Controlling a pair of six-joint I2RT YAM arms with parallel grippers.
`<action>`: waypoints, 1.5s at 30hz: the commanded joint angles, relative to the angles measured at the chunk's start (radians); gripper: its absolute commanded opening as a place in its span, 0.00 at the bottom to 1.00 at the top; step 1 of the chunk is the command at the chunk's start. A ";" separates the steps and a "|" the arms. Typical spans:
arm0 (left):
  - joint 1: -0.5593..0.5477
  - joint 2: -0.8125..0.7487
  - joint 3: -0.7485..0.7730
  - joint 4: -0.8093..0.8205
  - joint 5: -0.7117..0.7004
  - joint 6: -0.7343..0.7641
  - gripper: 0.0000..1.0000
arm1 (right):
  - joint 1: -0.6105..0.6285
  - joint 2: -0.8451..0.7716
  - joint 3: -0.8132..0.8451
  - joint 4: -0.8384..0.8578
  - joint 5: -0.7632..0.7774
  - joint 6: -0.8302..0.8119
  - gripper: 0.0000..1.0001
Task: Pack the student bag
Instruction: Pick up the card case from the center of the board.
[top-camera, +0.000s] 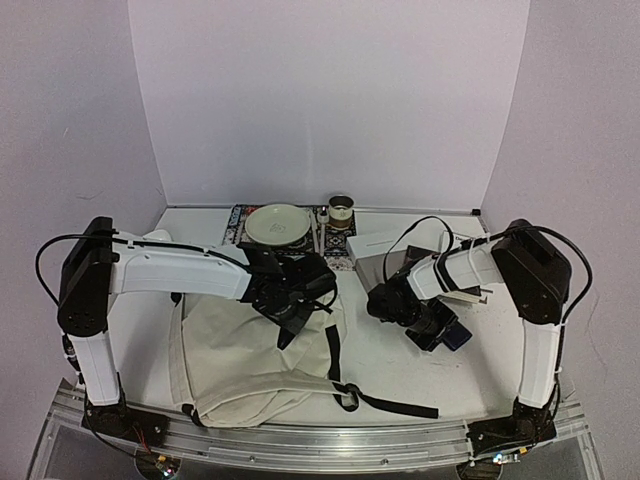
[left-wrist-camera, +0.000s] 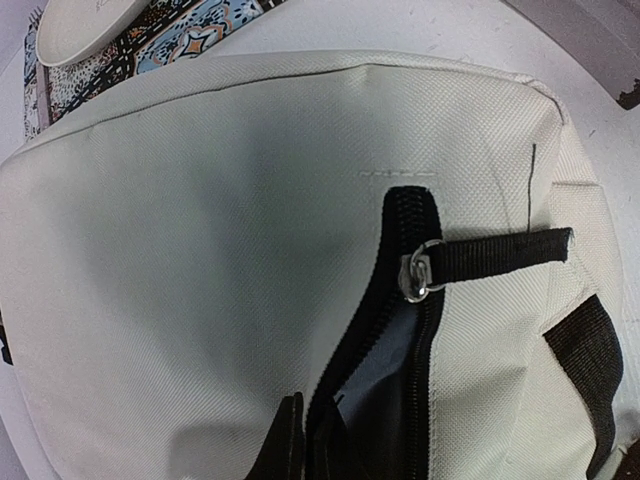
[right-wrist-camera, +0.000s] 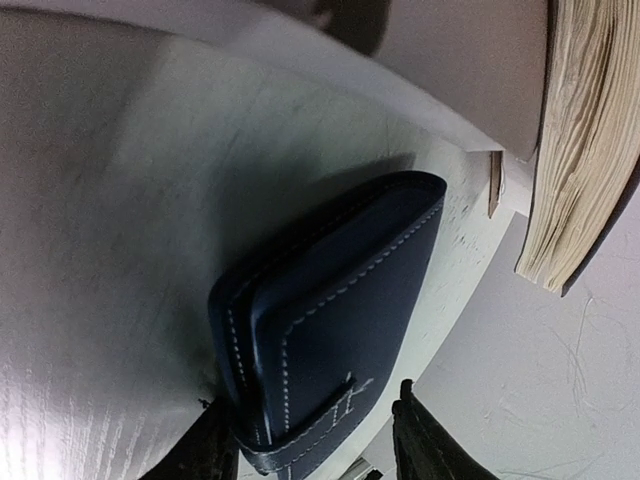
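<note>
The student bag (top-camera: 240, 360) lies flat on the table's near left, cream fabric with black straps. My left gripper (top-camera: 295, 300) is at its top end. In the left wrist view that gripper (left-wrist-camera: 312, 405) is shut on the left edge of the bag's (left-wrist-camera: 200, 250) zip opening, with grey lining (left-wrist-camera: 395, 350) showing below the zip pull (left-wrist-camera: 425, 272). My right gripper (top-camera: 440, 335) is low over the table at the right. A navy stitched wallet (right-wrist-camera: 330, 310) sits between its open fingers (right-wrist-camera: 310, 405). The left finger touches the wallet and the right finger stands apart from it.
A pale plate (top-camera: 278, 223) rests on a patterned placemat at the back, with a small round tin (top-camera: 341, 210) and a white box (top-camera: 375, 245) beside it. A thick book's page edges (right-wrist-camera: 590, 140) lie right behind the wallet. A black strap (top-camera: 390, 403) trails toward the front edge.
</note>
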 joint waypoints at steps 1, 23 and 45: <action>0.006 -0.064 0.005 0.028 0.006 -0.002 0.00 | -0.001 0.039 0.021 -0.080 0.031 0.017 0.46; 0.006 -0.070 0.021 0.031 0.022 0.003 0.00 | -0.001 -0.364 -0.012 -0.018 -0.149 0.043 0.00; 0.006 -0.071 0.053 0.113 0.133 0.031 0.00 | -0.001 -0.705 -0.233 0.774 -1.115 0.295 0.00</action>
